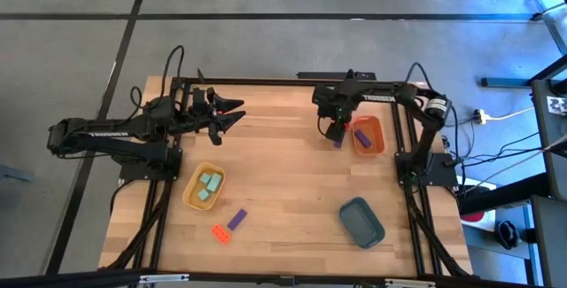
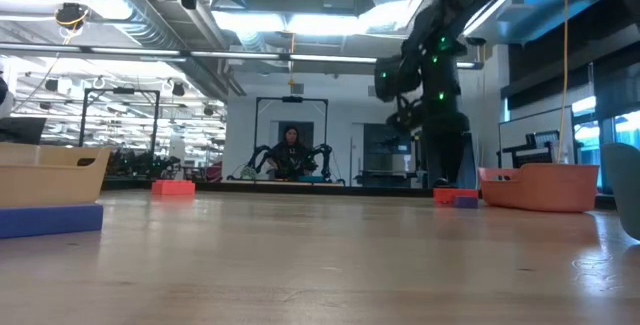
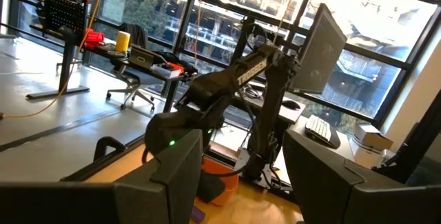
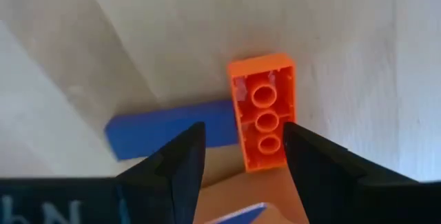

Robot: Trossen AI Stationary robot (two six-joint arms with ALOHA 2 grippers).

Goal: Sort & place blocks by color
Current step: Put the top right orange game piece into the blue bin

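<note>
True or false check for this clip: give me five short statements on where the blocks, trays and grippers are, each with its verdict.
1. The yellow tray holds pale teal blocks. True.
2. The dark teal tray holds a red block. False: no block shows in it.
3. The right gripper is open, its fingers either side of an orange block. True.
4. A purple block and an orange one lie on the table below the yellow tray in the high view. True.
5. The left gripper is down inside the orange tray. False: it is across the table from that tray, and open.
</note>
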